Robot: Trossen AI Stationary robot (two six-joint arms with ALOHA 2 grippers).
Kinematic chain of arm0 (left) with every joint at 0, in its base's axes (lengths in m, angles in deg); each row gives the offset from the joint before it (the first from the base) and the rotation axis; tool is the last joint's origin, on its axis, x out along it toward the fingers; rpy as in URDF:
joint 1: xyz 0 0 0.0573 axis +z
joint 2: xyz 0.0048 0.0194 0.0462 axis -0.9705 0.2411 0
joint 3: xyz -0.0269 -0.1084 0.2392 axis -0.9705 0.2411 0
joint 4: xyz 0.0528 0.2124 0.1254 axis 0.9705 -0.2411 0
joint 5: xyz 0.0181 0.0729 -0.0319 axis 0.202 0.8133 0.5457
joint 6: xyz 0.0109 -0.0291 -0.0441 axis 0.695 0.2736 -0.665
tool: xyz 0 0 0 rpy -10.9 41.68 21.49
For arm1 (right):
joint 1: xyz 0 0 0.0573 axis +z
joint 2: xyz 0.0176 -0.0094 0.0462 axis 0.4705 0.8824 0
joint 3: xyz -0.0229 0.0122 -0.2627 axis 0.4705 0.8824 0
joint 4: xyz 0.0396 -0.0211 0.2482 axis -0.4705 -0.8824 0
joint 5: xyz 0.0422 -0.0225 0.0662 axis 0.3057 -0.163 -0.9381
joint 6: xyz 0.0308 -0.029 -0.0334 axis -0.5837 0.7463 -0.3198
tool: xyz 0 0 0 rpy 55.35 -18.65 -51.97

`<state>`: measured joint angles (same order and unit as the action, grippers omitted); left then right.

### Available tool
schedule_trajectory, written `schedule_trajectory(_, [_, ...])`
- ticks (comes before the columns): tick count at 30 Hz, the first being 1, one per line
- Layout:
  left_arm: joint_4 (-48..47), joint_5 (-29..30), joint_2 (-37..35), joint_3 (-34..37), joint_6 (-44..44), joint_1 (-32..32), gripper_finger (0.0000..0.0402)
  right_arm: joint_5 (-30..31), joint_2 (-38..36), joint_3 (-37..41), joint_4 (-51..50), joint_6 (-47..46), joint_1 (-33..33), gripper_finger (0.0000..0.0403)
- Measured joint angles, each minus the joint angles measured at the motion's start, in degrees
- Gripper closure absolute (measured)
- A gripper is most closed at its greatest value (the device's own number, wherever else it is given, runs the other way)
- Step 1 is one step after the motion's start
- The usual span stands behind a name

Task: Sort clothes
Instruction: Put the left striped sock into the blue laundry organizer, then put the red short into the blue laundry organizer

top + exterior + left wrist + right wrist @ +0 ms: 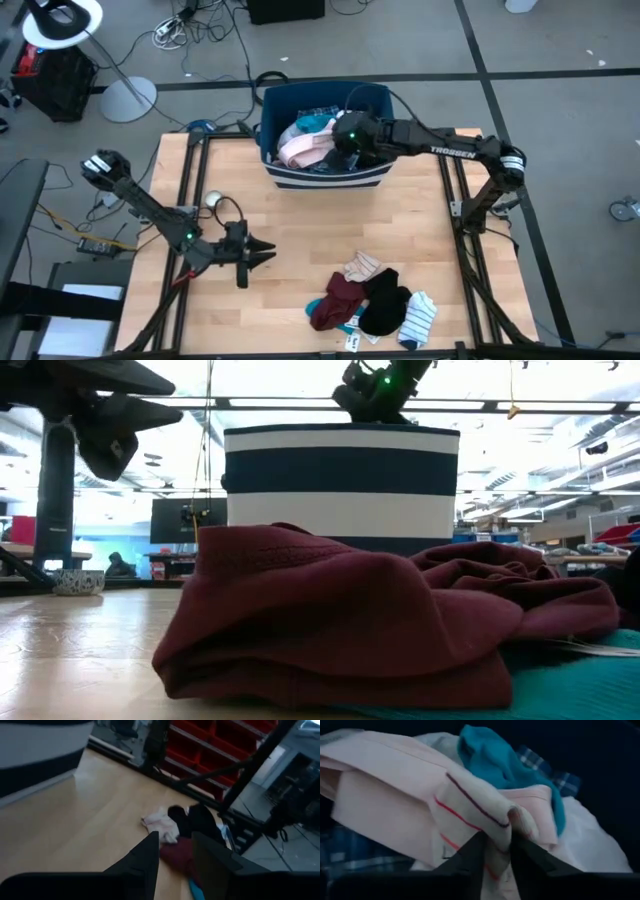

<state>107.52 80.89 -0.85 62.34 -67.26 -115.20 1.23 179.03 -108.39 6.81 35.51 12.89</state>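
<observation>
Right hand (345, 140) is positioned inside the blue bin (372, 98) at the far edge of the surface (300, 230), its fingers pinching a fold of a pink striped garment (465, 805). Left hand (268, 251), fingers parted and empty, is held over the left surface. Remaining clothes (372, 298) are heaped near right.

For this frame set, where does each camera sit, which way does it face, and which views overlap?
High view: overhead, straight down on the table; both arms show, the right gripper over the bin.
Low view: table height, facing level past the maroon garment to the bin.
Left wrist view: past the left gripper toward the clothes pile.
Right wrist view: down into the bin; its fingers pinch a pink striped garment.
Shared: high and low both show the bin.
</observation>
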Motion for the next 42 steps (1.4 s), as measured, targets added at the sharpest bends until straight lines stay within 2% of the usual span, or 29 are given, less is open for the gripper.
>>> schedule_trajectory(5, [3.1, 0.4, 0.0, -0.1, 0.8, 2.6, 0.028, -0.1, -3.0, 0.0, -2.8, 0.0, -0.9, 0.0262])
schedule_trajectory(9, [3.2, -3.1, 0.0, -0.3, 2.1, 4.7, 0.028, -0.1, -6.9, 0.0, -5.2, 0.2, -0.8, 0.0227])
schedule_trajectory(14, [1.9, -7.2, 0.0, -2.1, 6.0, 7.0, 0.028, -1.5, -12.8, 0.0, -11.3, -1.7, 1.1, 0.0199])
schedule_trajectory(17, [-4.0, -8.8, 0.0, -5.7, 7.1, 8.4, 0.028, -3.5, -16.4, -0.1, -16.7, -5.5, 3.7, 0.0193])
schedule_trajectory(20, [-13.0, -11.5, 1.0, -10.4, 7.8, 9.9, 0.028, -1.7, -19.4, -0.1, -21.7, -9.5, 8.8, 0.0194])
schedule_trajectory(26, [-22.7, -16.5, 7.7, -20.3, 11.8, 12.4, 0.028, 10.7, -23.8, -0.1, -33.4, -21.8, 23.7, 0.0205])
schedule_trajectory(30, [-23.5, -20.8, 14.9, -26.2, 14.1, 14.6, 0.028, 14.7, -24.2, -0.1, -39.9, -35.0, 35.1, 0.0211])
schedule_trajectory(34, [-23.7, -30.3, 23.2, -30.8, 14.1, 17.8, 0.028, 18.6, -22.9, 1.1, -42.8, -44.7, 45.1, 0.0213])
schedule_trajectory(37, [-23.6, -36.7, 29.3, -34.4, 14.0, 19.4, 0.028, 20.9, -21.6, 2.5, -42.9, -50.7, 50.6, 0.0215])
schedule_trajectory(42, [-24.9, -42.3, 38.0, -40.1, 14.3, 20.1, 0.028, 22.5, -18.4, 5.1, -43.0, -59.5, 56.8, 0.0216])
